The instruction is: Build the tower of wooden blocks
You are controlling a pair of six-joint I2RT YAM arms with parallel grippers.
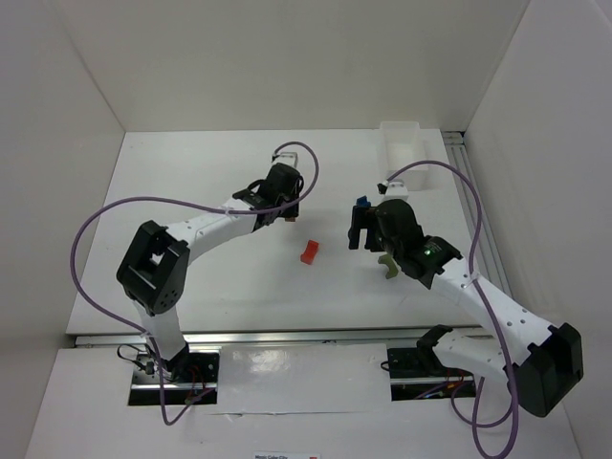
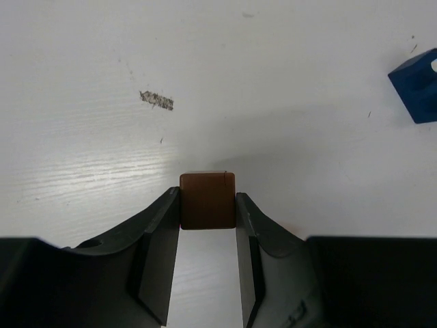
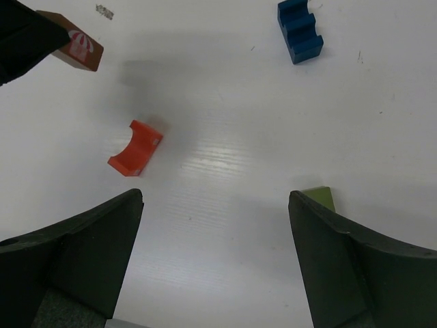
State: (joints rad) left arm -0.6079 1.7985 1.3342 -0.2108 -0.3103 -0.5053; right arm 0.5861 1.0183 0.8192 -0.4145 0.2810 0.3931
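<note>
My left gripper (image 2: 207, 205) is shut on a brown block (image 2: 207, 200), pinched between both fingertips. It is at mid table in the top view (image 1: 285, 208). The brown block also shows at the top left of the right wrist view (image 3: 76, 48). A red notched block (image 1: 309, 251) lies on its side between the arms, and shows in the right wrist view (image 3: 134, 147). A blue notched block (image 3: 300, 29) lies beyond my right gripper (image 3: 215, 201), which is open and empty over bare table. A green block (image 3: 319, 198) lies just outside its right finger. No stack stands.
A white rectangular bin (image 1: 404, 153) stands at the back right by the wall. The blue block (image 2: 418, 83) lies to the right of my left gripper. White walls close in the table on three sides.
</note>
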